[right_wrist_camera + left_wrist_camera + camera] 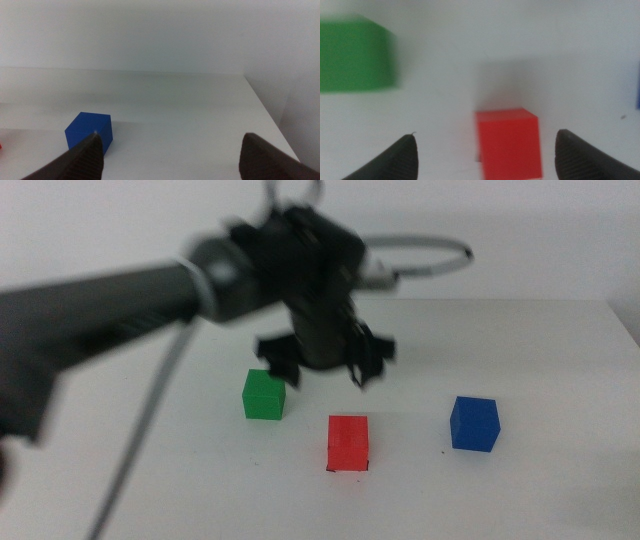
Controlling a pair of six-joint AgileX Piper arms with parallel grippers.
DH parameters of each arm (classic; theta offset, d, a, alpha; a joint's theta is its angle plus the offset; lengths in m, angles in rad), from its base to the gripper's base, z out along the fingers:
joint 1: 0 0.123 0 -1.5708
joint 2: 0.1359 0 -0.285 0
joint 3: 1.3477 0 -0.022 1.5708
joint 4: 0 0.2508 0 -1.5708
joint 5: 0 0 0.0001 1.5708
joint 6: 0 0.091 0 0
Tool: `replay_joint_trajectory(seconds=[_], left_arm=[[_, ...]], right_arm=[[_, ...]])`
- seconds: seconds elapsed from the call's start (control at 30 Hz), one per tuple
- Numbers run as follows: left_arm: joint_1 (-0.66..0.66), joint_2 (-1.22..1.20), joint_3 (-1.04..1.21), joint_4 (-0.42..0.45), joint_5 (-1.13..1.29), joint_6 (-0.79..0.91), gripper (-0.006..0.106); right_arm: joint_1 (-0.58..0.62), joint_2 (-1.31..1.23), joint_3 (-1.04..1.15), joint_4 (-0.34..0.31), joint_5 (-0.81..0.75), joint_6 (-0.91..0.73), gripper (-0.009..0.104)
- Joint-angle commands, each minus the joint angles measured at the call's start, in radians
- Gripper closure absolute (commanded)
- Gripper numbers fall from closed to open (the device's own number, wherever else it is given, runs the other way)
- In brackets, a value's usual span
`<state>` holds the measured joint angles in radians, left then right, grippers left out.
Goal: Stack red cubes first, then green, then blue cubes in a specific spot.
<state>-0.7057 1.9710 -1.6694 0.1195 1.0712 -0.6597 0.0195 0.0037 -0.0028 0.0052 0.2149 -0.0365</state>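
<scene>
Left pincer (322, 370) spread, empty, above bench (560, 490); green cube (264, 395) at its 8 o'clock, red cube (349, 442) on corner marks (329, 469) at 5 o'clock; descending jaw could nudge red cube off marks; right pincer (170, 150) spread away from blue cube (90, 131)

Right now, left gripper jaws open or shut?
Open. The left gripper hangs above the table with jaws spread wide and nothing between them; the red cube sits below on the table.

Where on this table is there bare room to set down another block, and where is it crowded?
Bare white table lies in front of the red cube, right of the blue cube, and left of the green cube. It is crowded behind the red cube, where the open left gripper hangs. The right gripper waits away from the blue cube.
</scene>
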Motion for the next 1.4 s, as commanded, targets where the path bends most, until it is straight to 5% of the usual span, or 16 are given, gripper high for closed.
replay_joint_trajectory(seconds=[0.0,0.23,0.8,0.9,1.07,1.17,1.23,1.37], left_arm=[[0.067,-0.073,-0.008,0.026,0.047,0.046,0.007],[0.26,-0.041,-0.006,-0.042,0.051,0.173,0.007],[0.285,0.181,-0.006,-0.12,-0.136,0.269,0.01],[0.285,0.197,-0.006,-0.12,-0.147,0.269,0.026],[0.285,0.18,-0.004,-0.166,-0.112,0.259,0.074],[0.263,0.108,-0.004,-0.205,-0.042,0.247,0.094],[0.211,0.036,-0.004,-0.201,-0.009,0.184,0.102],[0.061,-0.04,-0.006,-0.056,0.015,-0.033,0.102]], right_arm=[[-0.009,-0.004,0.003,-0.005,-0.013,-0.005,0.002],[-0.009,-0.004,0.003,-0.005,-0.013,-0.005,0.002],[-0.009,-0.004,0.003,-0.005,-0.013,-0.005,0.002],[-0.009,-0.004,0.003,-0.005,-0.013,-0.005,0.002],[-0.009,-0.004,0.003,-0.005,-0.013,-0.005,0.002],[-0.009,-0.004,0.003,-0.005,-0.013,-0.005,0.002],[-0.009,-0.004,0.003,-0.005,-0.013,-0.005,0.002],[-0.009,-0.004,0.003,-0.005,-0.013,-0.005,0.002]])
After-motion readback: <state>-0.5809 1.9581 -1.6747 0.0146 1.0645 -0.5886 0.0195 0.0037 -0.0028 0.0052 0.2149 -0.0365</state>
